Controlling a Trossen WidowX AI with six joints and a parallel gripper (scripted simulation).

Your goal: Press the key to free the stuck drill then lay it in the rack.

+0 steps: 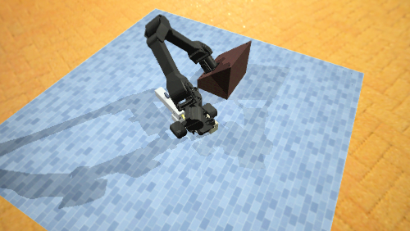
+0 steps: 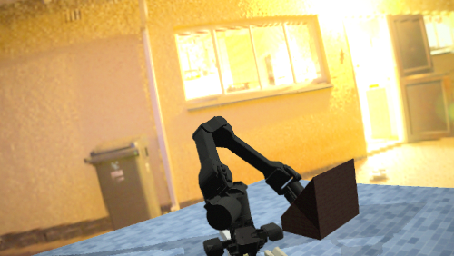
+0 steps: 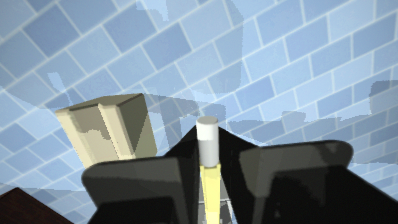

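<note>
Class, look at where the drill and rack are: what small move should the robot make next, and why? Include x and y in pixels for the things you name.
Probably ease the drill [image 1: 183, 117] [image 3: 209, 142] a little farther clear of the white holder [image 1: 161, 93] [image 2: 224, 234], grip kept: the gripper [image 1: 199, 129] [image 2: 247, 250] [image 3: 204, 128] is shut on it, and the grooved rack [image 1: 214, 128] [image 2: 276, 252] [image 3: 136, 122] lies beside, without it.

yellow piece [image 3: 211, 195] cut off, btm of wrist pic
</note>
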